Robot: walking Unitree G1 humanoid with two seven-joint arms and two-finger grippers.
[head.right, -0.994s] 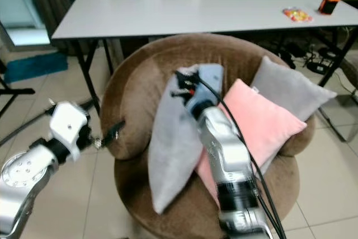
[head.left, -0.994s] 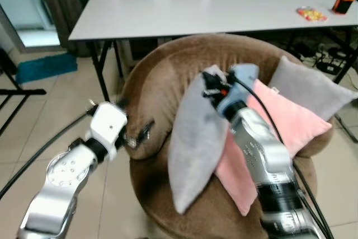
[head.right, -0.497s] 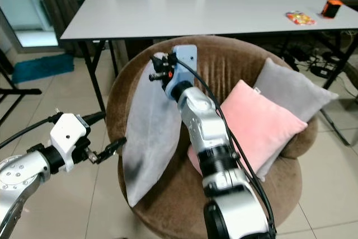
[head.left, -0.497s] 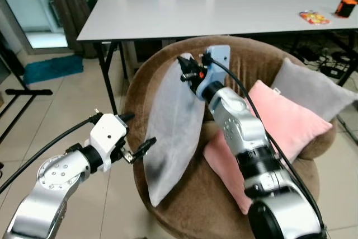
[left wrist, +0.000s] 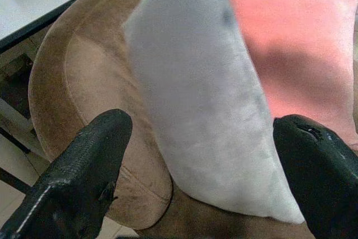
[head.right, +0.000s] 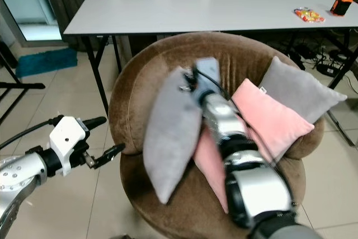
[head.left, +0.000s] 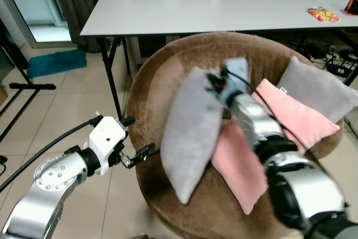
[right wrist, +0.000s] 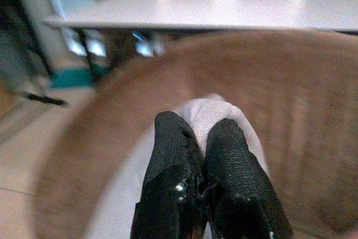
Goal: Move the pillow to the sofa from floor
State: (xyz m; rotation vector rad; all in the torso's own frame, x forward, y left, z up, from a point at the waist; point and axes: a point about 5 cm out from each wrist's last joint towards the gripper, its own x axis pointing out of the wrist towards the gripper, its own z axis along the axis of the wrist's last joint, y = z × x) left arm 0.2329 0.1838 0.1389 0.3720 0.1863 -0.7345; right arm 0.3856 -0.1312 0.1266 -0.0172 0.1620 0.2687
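Observation:
A light grey pillow (head.left: 189, 132) hangs tilted over the seat of the round brown sofa chair (head.left: 162, 76). My right gripper (head.left: 216, 81) is shut on its upper corner, and the cloth bulges just past the closed fingers (right wrist: 173, 138). The pillow's lower end rests against the seat and beside the pink pillow (head.left: 293, 117). My left gripper (head.left: 139, 137) stands open at the sofa's left side, close to the pillow's lower half. Its two fingers (left wrist: 84, 160) are spread wide and touch nothing.
A second grey pillow (head.left: 320, 87) leans at the sofa's right back. A long white table (head.left: 224, 4) stands right behind the sofa, with a small bright packet (head.left: 323, 14) on it. Tiled floor lies to the left, with a teal mat (head.left: 53, 61) and black stand legs (head.left: 28, 87).
The right gripper has swung the grey pillow left and then back right, lower, against the pink pillow. The left gripper has hardly moved.

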